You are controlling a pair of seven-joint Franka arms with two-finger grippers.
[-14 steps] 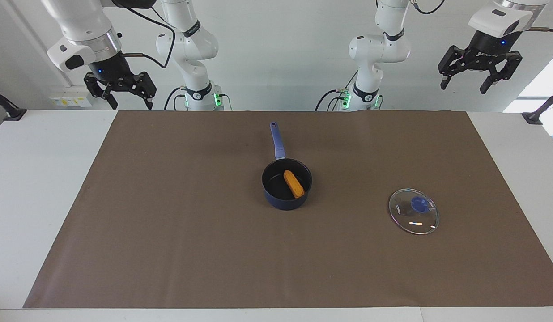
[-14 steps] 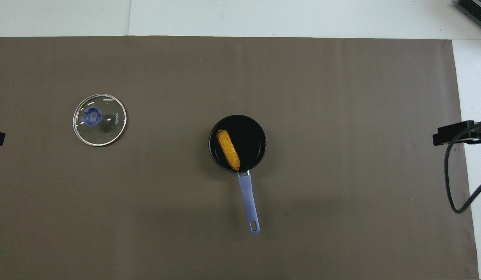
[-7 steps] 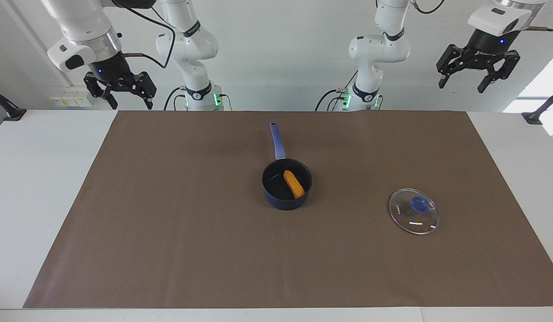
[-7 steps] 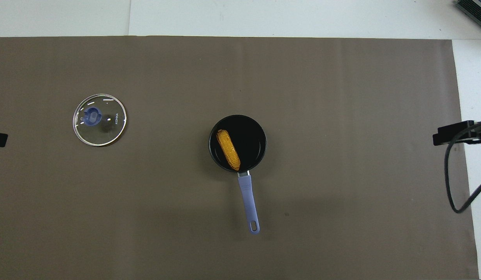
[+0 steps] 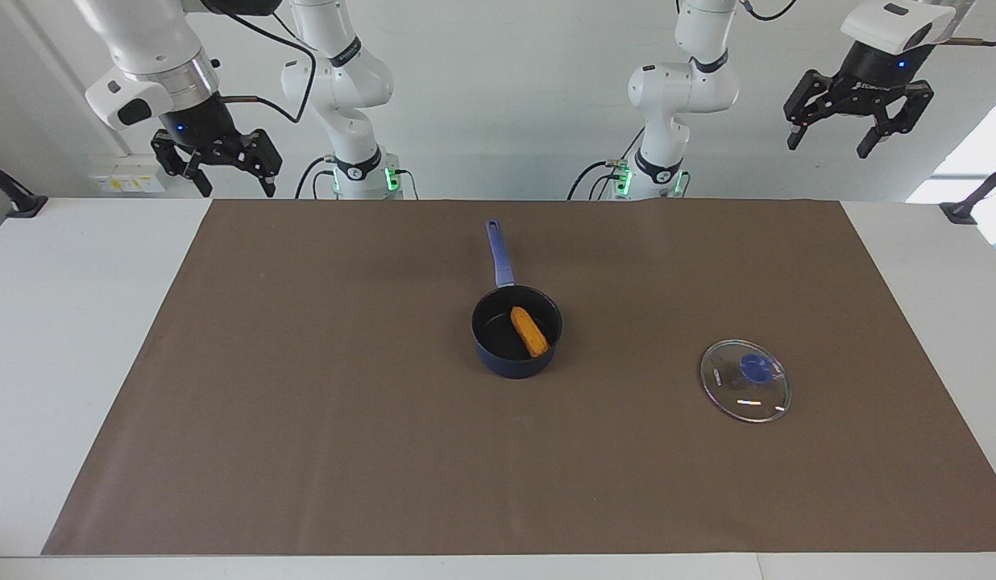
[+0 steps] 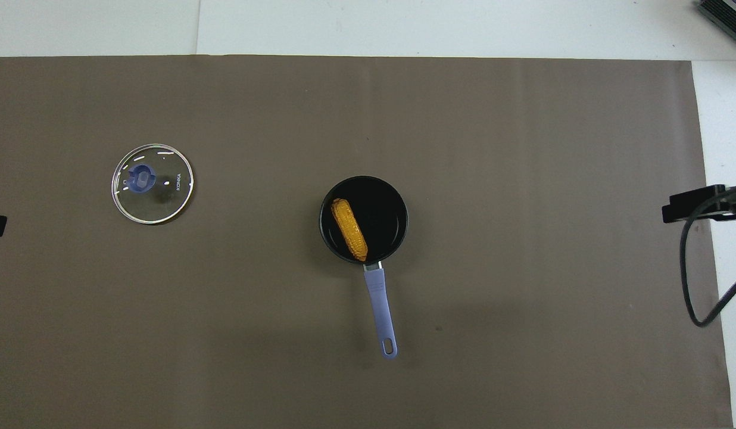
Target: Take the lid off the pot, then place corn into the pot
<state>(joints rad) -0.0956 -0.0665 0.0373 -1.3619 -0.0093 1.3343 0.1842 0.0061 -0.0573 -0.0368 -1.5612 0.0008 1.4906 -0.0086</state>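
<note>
The dark blue pot (image 5: 506,364) (image 6: 403,210) stands uncovered in the middle of the brown mat, its long handle (image 5: 499,254) (image 6: 381,310) pointing toward the robots. The yellow-orange corn (image 5: 530,331) (image 6: 349,229) lies inside it, against the wall toward the left arm's end. The clear glass lid (image 5: 744,380) (image 6: 152,183) with its blue knob lies flat on the mat toward the left arm's end, a little farther from the robots than the pot. My left gripper (image 5: 827,149) hangs open and empty, high above the table's edge at its own end. My right gripper (image 5: 237,192) waits open and empty above the edge at its end.
A brown mat (image 5: 305,403) (image 6: 523,149) covers most of the white table (image 5: 79,322). Black clamp stands sit at the table's corners nearest the robots (image 5: 14,201) (image 5: 969,205). A dark device (image 6: 725,15) lies at the corner farthest from the robots, at the right arm's end.
My left gripper has risen a little and drifted slightly toward the robots' bases. The right gripper, pot, corn and lid have not moved.
</note>
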